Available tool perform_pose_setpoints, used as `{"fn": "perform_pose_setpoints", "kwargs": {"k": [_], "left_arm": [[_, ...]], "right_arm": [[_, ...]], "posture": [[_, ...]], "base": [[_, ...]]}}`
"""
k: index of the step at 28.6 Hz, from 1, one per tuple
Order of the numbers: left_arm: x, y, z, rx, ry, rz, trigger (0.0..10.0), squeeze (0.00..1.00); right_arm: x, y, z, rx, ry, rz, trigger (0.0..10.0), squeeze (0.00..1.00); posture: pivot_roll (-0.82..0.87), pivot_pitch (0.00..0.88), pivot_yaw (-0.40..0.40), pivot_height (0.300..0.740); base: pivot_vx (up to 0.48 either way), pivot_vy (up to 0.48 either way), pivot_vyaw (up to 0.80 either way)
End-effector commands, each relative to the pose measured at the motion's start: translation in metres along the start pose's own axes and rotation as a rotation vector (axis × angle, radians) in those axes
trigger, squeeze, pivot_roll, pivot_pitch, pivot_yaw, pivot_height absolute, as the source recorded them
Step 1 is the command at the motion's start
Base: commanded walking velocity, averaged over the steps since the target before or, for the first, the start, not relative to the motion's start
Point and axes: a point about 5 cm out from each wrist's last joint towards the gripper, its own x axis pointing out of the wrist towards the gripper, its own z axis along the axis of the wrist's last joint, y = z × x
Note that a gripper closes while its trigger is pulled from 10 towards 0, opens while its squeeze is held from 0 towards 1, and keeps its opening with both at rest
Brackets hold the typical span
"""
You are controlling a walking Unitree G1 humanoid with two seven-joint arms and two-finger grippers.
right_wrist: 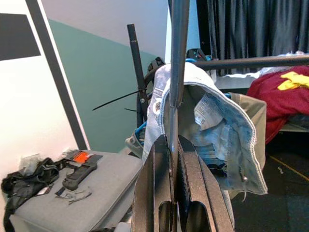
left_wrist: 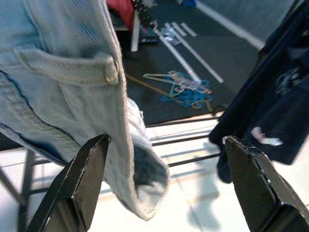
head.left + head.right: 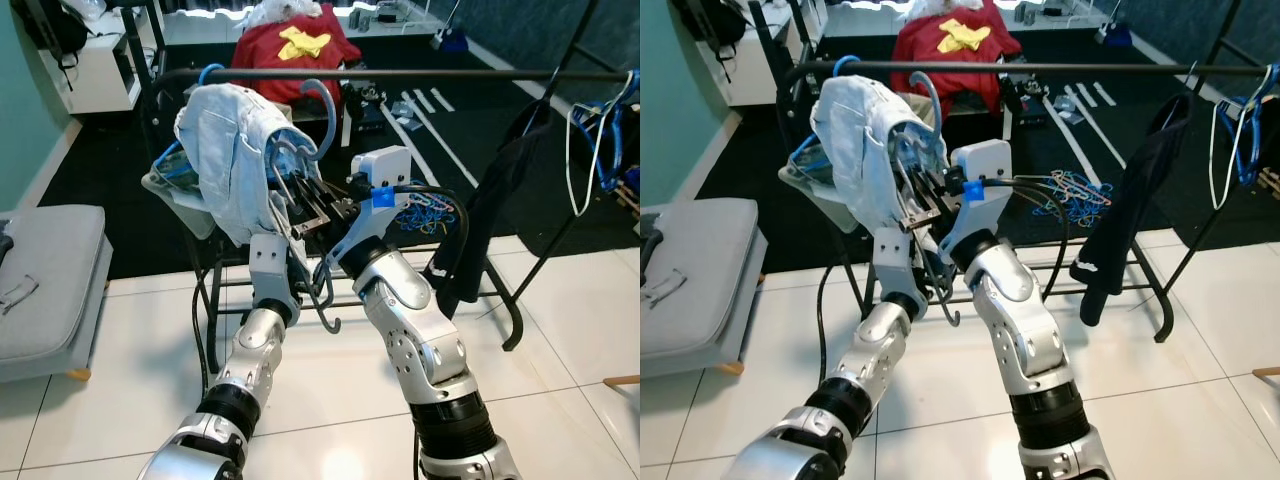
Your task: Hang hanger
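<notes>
Two end effectors: right end effector (image 1: 175, 193) grips one hanger (image 1: 177, 63).

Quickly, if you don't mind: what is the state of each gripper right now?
Left gripper: open, fingers spread beside the light denim garment, holding nothing.
Right gripper: shut on the hanger that carries the garment.

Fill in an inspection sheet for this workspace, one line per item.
Surface: white tile floor.
Job's things: hanger carrying pale jeans, held just below the rail.
Clutter: loose hangers on the dark carpet; dark garment on the rack.
Grippers: right gripper shut on the hanger; left gripper open beside the jeans.
Cables: black cable at right wrist.
Surroundings: grey cushion, red cloth.
</notes>
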Motion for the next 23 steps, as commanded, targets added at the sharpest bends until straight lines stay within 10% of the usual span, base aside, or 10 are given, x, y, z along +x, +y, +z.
{"fn": "perform_pose_setpoints", "kwargs": {"k": [1, 7, 8, 23], "left_arm": [[0.0, -0.01, -0.004, -0.009, 0.013, -0.005, 10.0, 0.0], [0.001, 0.001, -0.003, 0.017, 0.027, 0.074, 8.9, 0.0], [0.001, 0.005, -0.002, 0.024, 0.024, 0.088, 0.0, 0.0], [-0.008, 0.022, -0.017, 0.097, 0.087, 0.131, 0.0, 0.0]], "right_arm": [[0.002, 0.009, 0.014, 0.005, -0.062, 0.038, 10.0, 0.0], [0.001, 0.014, 0.014, 0.02, -0.066, 0.044, 10.0, 0.0], [0.001, 0.014, 0.014, 0.022, -0.067, 0.039, 10.0, 0.0], [0.005, 0.006, 0.02, 0.01, -0.079, 0.011, 10.0, 0.0]], "posture": [[-0.11, 0.222, 0.01, 0.74], [-0.11, 0.228, 0.016, 0.74], [-0.11, 0.224, 0.017, 0.74], [-0.1, 0.198, 0.017, 0.74]], "base": [[0.0, 0.0, 0.0], [0.0, 0.0, 0.0], [0.0, 0.0, 0.0], [0.0, 0.0, 0.0]]}}
